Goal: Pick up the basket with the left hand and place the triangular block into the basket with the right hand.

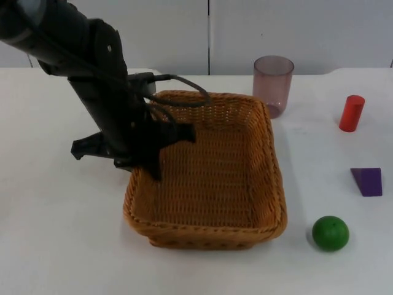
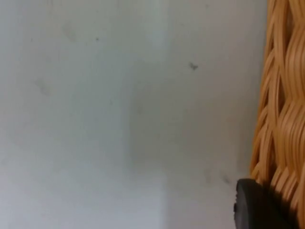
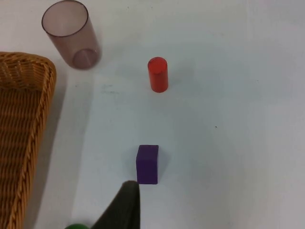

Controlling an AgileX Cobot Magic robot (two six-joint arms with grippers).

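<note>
Basket [image 1: 209,178]: on the desk [image 1: 55,233], left gripper [image 1: 153,157] at its left rim, grip cannot be told
Triangular block [image 3: 147,163]: purple, on desk beside the basket, well below right gripper's fingertip [image 3: 126,200]

I can read no text, label, brand, number or sign anywhere on what I see here.
</note>
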